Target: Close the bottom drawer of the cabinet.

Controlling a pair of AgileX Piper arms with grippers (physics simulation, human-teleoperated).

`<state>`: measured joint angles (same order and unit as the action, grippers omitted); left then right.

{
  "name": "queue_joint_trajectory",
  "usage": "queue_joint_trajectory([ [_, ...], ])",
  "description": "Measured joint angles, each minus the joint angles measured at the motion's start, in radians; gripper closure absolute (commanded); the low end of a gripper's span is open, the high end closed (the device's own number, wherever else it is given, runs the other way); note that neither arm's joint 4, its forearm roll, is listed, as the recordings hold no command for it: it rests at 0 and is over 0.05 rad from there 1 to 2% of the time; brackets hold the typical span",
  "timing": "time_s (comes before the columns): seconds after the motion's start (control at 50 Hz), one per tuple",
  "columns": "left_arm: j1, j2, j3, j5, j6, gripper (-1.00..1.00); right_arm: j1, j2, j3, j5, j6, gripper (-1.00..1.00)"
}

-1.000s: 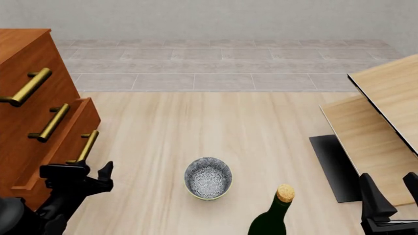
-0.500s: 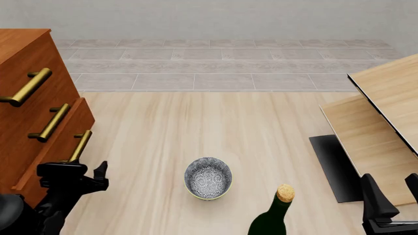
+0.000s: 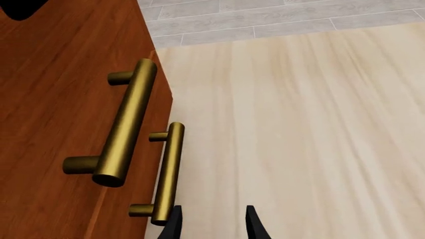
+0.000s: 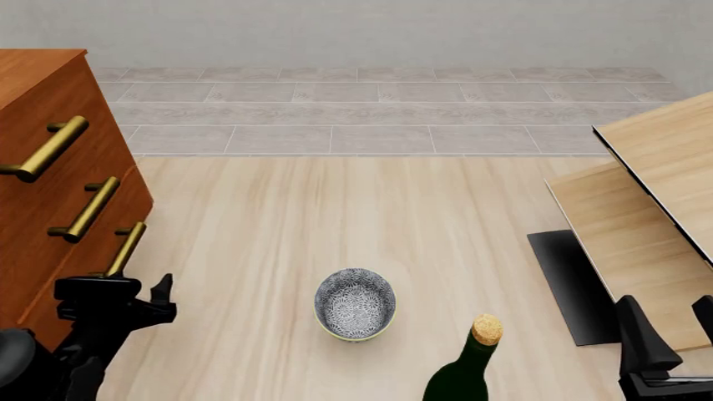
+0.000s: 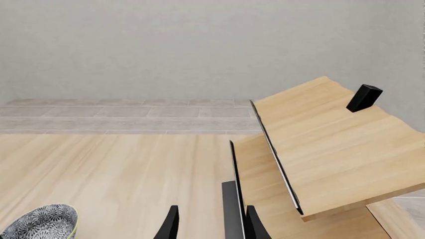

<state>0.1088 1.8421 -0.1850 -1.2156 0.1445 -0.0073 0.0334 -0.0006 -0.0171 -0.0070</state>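
The reddish-brown cabinet (image 4: 45, 92) stands at the far left. Its bottom drawer (image 4: 89, 269) sits almost flush with the two drawers above, and its brass handle (image 4: 126, 249) is the lowest of three. My left gripper (image 4: 120, 291) is open just below and in front of that handle, holding nothing. In the left wrist view one fingertip (image 3: 174, 224) lies right beside the lower end of the bottom handle (image 3: 169, 169); the middle drawer's handle (image 3: 126, 129) is nearer the camera. My right gripper (image 4: 670, 330) stays open at the lower right, far from the cabinet.
A patterned bowl (image 4: 354, 303) sits on the wooden floor in the middle. A green corked bottle (image 4: 468, 368) stands at the front edge. Pale wooden table panels (image 4: 657, 159) and a black slab (image 4: 568, 284) fill the right side.
The bottom drawer has slid leftward into the cabinet, from clearly sticking out to almost flush. My left gripper followed it to the left. The right arm has not moved.
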Motion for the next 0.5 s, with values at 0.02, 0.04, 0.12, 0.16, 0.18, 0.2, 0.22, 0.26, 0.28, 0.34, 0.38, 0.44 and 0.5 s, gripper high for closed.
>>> queue_joint_trajectory([
  [0.02,0.002,0.000,0.000,0.000,0.002,-1.00,0.000,0.000,0.000,0.000,0.000,-1.00],
  [0.04,0.003,0.001,-0.001,0.000,0.004,-1.00,-0.001,-0.001,0.000,0.000,0.001,-1.00],
  [0.12,0.008,0.002,-0.002,0.001,0.012,-1.00,-0.001,-0.003,0.000,0.002,0.002,-1.00],
  [0.16,0.011,0.003,-0.003,0.001,0.017,-1.00,-0.002,-0.004,0.000,0.003,0.003,-1.00],
  [0.18,0.012,0.003,-0.003,0.001,0.019,-1.00,-0.002,-0.005,0.000,0.003,0.003,-1.00],
  [0.2,0.013,0.003,-0.003,0.001,0.020,-1.00,-0.002,-0.005,0.000,0.003,0.004,-1.00],
  [0.22,0.014,0.004,-0.003,0.001,0.022,-1.00,-0.002,-0.006,0.000,0.004,0.004,-1.00],
  [0.26,0.016,0.004,-0.004,0.001,0.026,-1.00,-0.003,-0.007,0.000,0.004,0.005,-1.00],
  [0.28,0.016,0.004,-0.004,0.002,0.028,-1.00,-0.003,-0.007,0.000,0.005,0.005,-1.00],
  [0.34,0.018,0.003,-0.004,0.002,0.034,-1.00,-0.003,-0.008,0.000,0.005,0.006,-1.00],
  [0.38,0.019,0.003,-0.003,0.003,0.038,-1.00,-0.004,-0.008,0.000,0.005,0.007,-1.00],
  [0.44,0.021,0.003,-0.003,0.003,0.044,-1.00,-0.004,-0.008,0.000,0.004,0.008,-1.00],
  [0.5,0.023,0.003,-0.003,0.004,0.050,-1.00,-0.005,-0.008,0.000,0.003,0.008,-1.00],
])
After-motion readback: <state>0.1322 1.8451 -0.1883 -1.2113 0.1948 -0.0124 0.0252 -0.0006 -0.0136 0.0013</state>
